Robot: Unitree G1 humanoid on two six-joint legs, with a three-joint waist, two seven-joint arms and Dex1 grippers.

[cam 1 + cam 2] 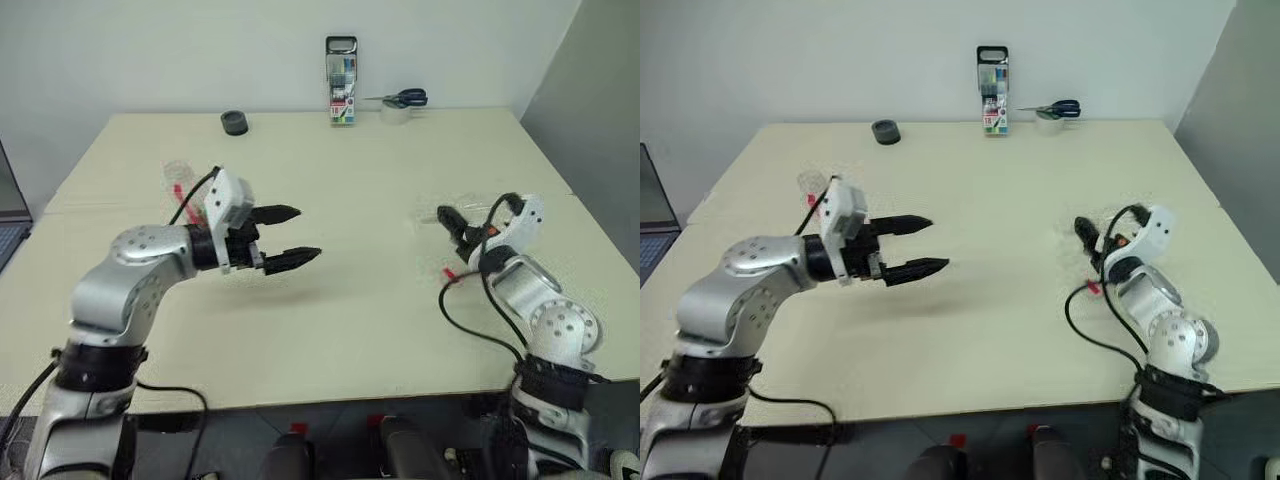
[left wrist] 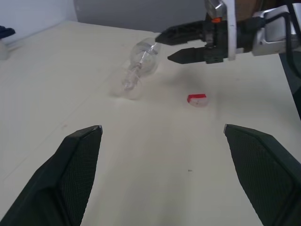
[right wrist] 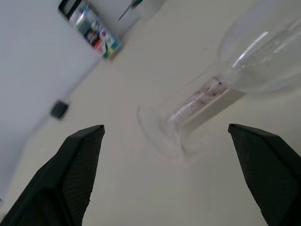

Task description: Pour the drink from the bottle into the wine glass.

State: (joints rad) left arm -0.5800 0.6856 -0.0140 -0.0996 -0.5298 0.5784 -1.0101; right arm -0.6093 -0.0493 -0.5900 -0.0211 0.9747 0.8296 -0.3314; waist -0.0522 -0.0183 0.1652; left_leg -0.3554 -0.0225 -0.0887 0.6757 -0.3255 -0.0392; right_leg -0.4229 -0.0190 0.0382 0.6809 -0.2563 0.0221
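Left wrist view: wine glass (image 2: 136, 70) lying on its side, our right gripper (image 2: 164, 46) just beside its bowl.

We have both pairs of fingers spread wide and empty. Our left gripper (image 1: 288, 236) hovers above bare table (image 1: 350, 300), well apart from the glass. A red cap (image 2: 197, 99) lies loose nearby (so the bottle (image 1: 177, 176), behind our left arm, is probably uncapped). We judge the right hand sits low and level to right the glass before pouring.
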